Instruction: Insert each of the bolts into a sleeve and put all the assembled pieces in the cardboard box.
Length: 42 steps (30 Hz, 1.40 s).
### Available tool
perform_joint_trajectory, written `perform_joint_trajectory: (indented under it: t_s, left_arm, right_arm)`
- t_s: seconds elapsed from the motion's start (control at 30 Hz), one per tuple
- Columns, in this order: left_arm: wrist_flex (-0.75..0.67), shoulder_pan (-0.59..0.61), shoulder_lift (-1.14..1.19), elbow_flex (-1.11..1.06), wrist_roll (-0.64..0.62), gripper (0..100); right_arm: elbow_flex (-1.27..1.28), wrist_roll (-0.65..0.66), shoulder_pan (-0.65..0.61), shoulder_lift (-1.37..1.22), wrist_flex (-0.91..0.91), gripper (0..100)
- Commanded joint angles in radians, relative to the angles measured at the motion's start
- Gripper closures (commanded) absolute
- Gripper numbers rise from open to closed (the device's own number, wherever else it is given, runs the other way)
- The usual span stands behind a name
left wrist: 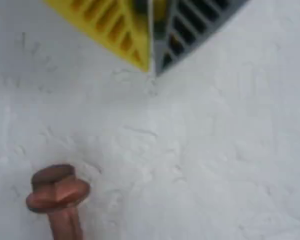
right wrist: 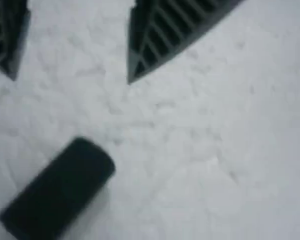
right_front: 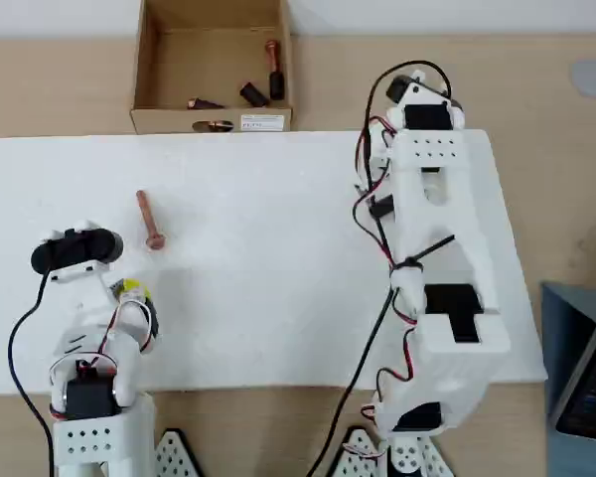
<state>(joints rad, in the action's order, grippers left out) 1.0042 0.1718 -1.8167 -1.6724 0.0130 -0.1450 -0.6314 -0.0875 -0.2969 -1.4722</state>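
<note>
The left gripper (left wrist: pixel 151 67) has its yellow and grey fingers pressed tip to tip with nothing between them, low over the white mat (left wrist: pixel 215 160). Near it lies a copper bolt (left wrist: pixel 57 192), flanged head towards the fingertips (its shank runs out of the wrist view). From above, this bolt (right_front: pixel 149 221) lies loose on the mat's left half, ahead of the left arm and apart from it.

The right gripper (right wrist: pixel 72 75) stands wide, its two dark fingers well apart and holding nothing. A black sleeve (right wrist: pixel 57 192) lies on its side on the mat near them, touching neither.

Beyond the mat's far edge the cardboard box (right_front: pixel 169 121) sits on the wooden table (right_front: pixel 40 89). Inside it are several copper-and-black pieces (right_front: pixel 273 65), one along the right wall and the others near the front wall.
</note>
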Motion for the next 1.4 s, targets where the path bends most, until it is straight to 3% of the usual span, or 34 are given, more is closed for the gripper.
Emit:
perform_joint_trajectory:
  t_s: [0.0,0.27,0.97,1.17,1.37]
  left_arm:
    - [-0.012,0.009,-0.007,0.008,-0.008,100]
    - [-0.012,0.009,-0.007,0.008,-0.008,100]
    - [-0.012,0.009,-0.007,0.008,-0.008,100]
    - [-0.012,0.006,-0.007,0.008,-0.008,100]
    - [-0.012,0.006,-0.007,0.008,-0.008,100]
  right_arm:
    - [0.001,-0.011,-0.013,-0.024,0.044,83.3]
    - [-0.002,-0.009,-0.007,-0.088,0.135,83.3]
    - [-0.171,-0.009,0.042,-0.302,0.124,83.6]
    - [-0.173,-0.009,0.042,-0.298,0.123,98.9]
    - [-0.234,-0.009,0.038,-0.297,0.048,99.0]
